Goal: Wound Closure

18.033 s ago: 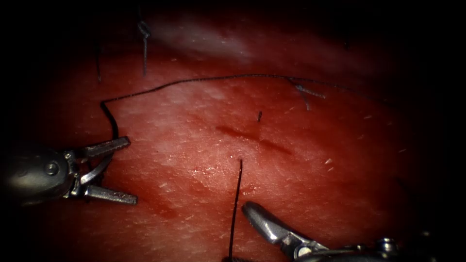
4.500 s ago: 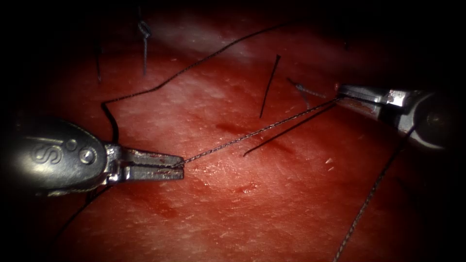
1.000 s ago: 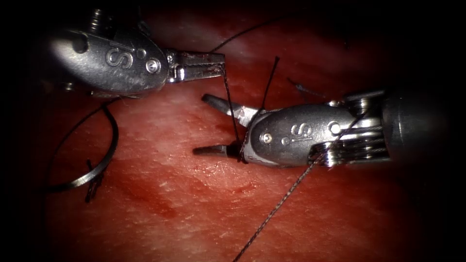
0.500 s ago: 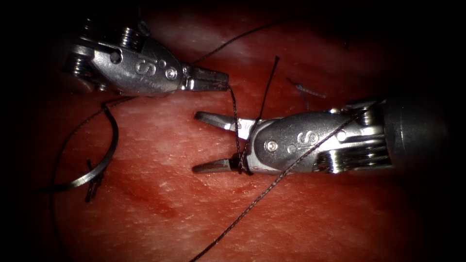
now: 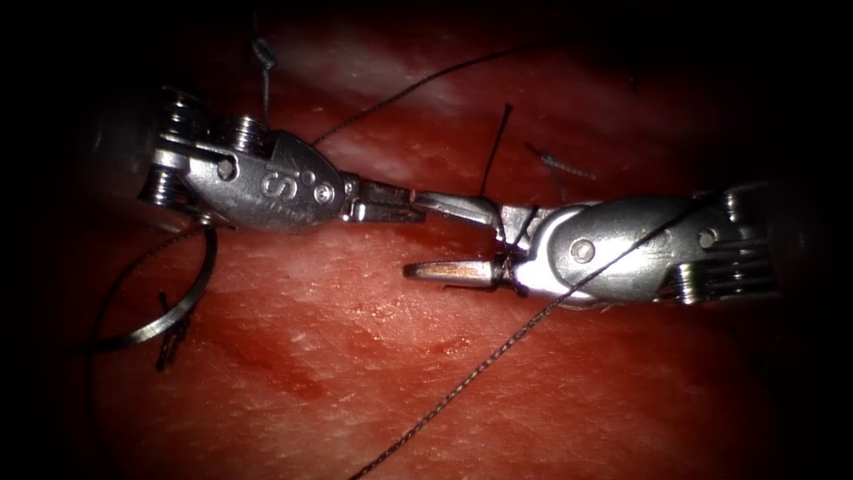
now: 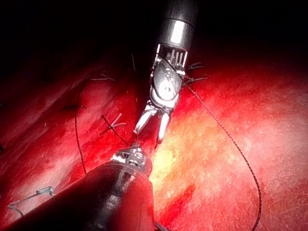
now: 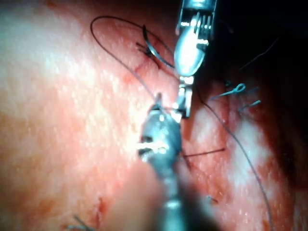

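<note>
The left tool (image 5: 391,203), closed on what seems the thread (image 5: 462,378), meets the wide-spread right tool (image 5: 449,238) with thread wrapped round its base, while the free curved needle (image 5: 182,302) lies on the tissue (image 5: 373,373), left of the half-hidden cut.

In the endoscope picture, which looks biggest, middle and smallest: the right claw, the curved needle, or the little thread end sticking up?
1. Right claw, open, holding nothing.
2. Needle, lying loose on the tissue, left of the cut.
3. Thread end, by far the smallest.
The claw may look bigger because it sits nearer the camera.
</note>
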Controlling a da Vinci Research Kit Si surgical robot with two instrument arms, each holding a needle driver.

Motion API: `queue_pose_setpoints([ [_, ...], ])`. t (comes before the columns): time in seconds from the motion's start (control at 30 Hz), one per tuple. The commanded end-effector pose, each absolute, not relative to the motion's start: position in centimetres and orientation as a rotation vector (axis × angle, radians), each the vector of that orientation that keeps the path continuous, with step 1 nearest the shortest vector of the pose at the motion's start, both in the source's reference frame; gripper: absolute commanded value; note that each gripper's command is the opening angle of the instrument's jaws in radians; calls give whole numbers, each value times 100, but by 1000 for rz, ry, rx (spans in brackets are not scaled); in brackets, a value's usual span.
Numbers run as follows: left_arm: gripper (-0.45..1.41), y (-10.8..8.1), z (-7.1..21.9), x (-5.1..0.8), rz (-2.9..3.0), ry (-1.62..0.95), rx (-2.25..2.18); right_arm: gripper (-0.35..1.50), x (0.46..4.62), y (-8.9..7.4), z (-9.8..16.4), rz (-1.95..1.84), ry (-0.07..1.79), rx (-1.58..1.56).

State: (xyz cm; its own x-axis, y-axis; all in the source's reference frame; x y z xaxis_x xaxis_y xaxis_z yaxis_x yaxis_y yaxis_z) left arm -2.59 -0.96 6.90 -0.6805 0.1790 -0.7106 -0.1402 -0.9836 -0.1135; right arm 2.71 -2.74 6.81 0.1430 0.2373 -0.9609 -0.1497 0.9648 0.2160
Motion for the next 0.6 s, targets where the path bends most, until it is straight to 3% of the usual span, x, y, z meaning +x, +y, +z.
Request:
queue_pose_setpoints([
  [0.03,-45,-100,694,-266,2730,-71,-1165,56,276,-274,686,292,1402,68],
  [0.6,-45,-150,657,-282,2746,-104,-1156,66,239,-258,694,664,1249,-8],
])
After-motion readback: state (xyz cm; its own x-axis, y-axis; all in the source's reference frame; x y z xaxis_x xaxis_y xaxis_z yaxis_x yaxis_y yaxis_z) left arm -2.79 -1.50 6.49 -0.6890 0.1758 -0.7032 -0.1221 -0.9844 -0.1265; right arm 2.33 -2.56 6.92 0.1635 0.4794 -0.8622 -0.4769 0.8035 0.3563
